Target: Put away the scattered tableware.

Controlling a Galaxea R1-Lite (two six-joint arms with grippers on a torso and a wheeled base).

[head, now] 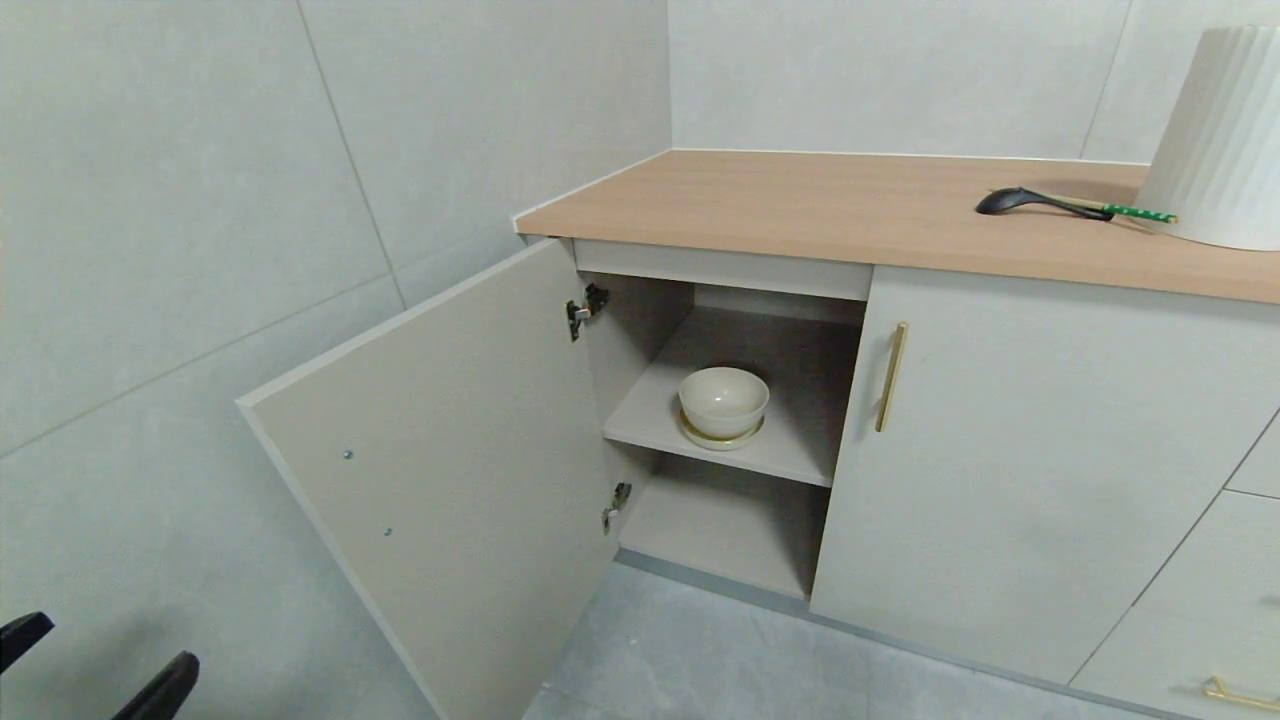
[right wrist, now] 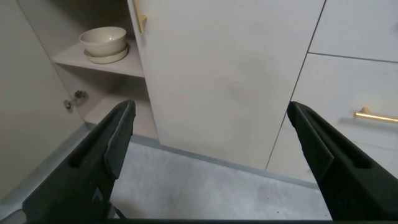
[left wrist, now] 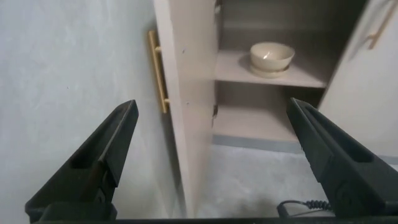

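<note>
Evidently stored, the bowl rests beyond the left gripper and right gripper, both spread empty; cabinet door open for more.

The bowl is cream, the ladle black, the chopsticks green-ended, the countertop tan.

The flat beige cabinet door stood swung wide, so the opening could be entered from the front. On the pale upper shelf, a round cream bowl sat mid-shelf with room on both sides. The closed beige door with a brass handle walled the right.
</note>
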